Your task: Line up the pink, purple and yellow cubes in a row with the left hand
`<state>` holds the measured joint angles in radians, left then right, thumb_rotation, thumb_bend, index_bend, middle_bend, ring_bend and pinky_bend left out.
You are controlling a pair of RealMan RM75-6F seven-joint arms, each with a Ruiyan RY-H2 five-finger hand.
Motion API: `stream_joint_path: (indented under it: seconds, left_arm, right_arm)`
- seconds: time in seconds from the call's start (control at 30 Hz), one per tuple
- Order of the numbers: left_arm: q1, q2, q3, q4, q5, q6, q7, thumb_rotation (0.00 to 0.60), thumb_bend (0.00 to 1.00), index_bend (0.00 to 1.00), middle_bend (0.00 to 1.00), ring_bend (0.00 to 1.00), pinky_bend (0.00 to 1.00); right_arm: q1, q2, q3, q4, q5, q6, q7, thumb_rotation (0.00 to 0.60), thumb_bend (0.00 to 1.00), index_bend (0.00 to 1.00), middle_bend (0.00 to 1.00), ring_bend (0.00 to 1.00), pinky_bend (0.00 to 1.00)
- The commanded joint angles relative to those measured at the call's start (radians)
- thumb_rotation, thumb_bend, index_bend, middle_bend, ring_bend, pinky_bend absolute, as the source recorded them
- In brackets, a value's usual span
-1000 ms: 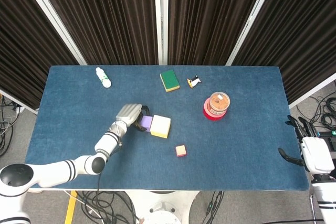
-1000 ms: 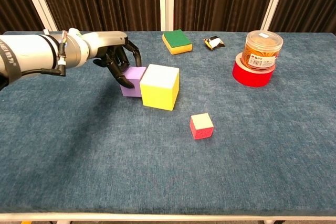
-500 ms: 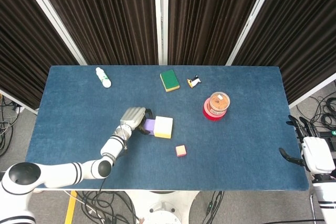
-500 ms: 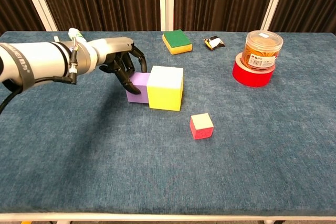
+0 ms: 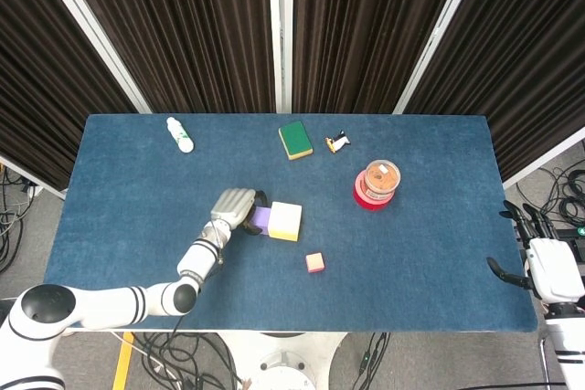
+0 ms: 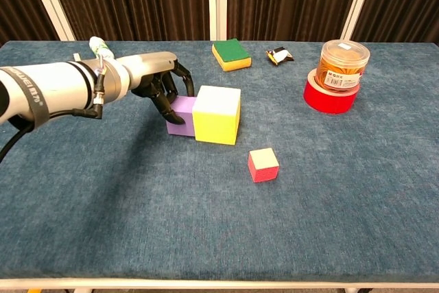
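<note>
My left hand (image 5: 233, 203) (image 6: 161, 84) reaches over the table from the left, its dark fingers (image 6: 167, 101) bent down and touching the left side of the small purple cube (image 5: 260, 219) (image 6: 181, 113). The purple cube sits flush against the larger yellow cube (image 5: 284, 221) (image 6: 217, 114) on its right. The small pink cube (image 5: 315, 262) (image 6: 263, 164) lies apart, nearer the front edge and to the right of the yellow one. My right hand (image 5: 539, 267) hangs off the table's right edge, fingers apart, holding nothing.
A white bottle (image 5: 179, 134) (image 6: 100, 47) lies at the back left. At the back middle lie a green sponge (image 5: 295, 140) (image 6: 231, 55) and a small penguin toy (image 5: 338, 142) (image 6: 279, 55). A clear jar (image 5: 377, 180) (image 6: 341, 65) stands on a red tape roll (image 6: 333, 97) to the right.
My left hand has slid right, pushing the purple cube and shoving the yellow cube with it. The pink cube and the right hand have stayed put.
</note>
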<state>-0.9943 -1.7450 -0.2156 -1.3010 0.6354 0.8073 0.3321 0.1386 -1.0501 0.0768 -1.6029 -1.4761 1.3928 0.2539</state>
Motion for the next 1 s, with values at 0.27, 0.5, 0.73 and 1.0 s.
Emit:
stream_joint_path:
  seconds: [0.27,0.5,0.73,1.0]
  left_arm:
    - [0.016,0.008,0.009,-0.028,0.053,0.021,0.006,0.600,0.24,0.32,0.90,0.95,1.00]
    - [0.042,0.029,0.026,-0.064,0.104,0.063,0.015,0.600,0.24,0.25,0.89,0.94,0.99]
    - [0.064,0.035,0.043,-0.072,0.131,0.084,0.029,0.600,0.21,0.18,0.88,0.94,0.99]
    - [0.122,0.108,0.074,-0.133,0.221,0.150,0.026,0.600,0.21,0.17,0.88,0.93,0.98]
  right_arm:
    - [0.001,0.001,0.001,-0.005,-0.002,0.000,-0.004,0.600,0.17,0.04,0.20,0.00,0.08]
    - [0.001,0.002,0.002,-0.010,-0.003,0.003,-0.007,0.600,0.17,0.04,0.20,0.00,0.08]
    - [0.000,0.005,0.003,-0.014,-0.006,0.006,-0.010,0.600,0.17,0.04,0.20,0.00,0.08]
    - [0.003,0.006,0.004,-0.020,-0.007,0.003,-0.015,0.600,0.17,0.03,0.20,0.00,0.08]
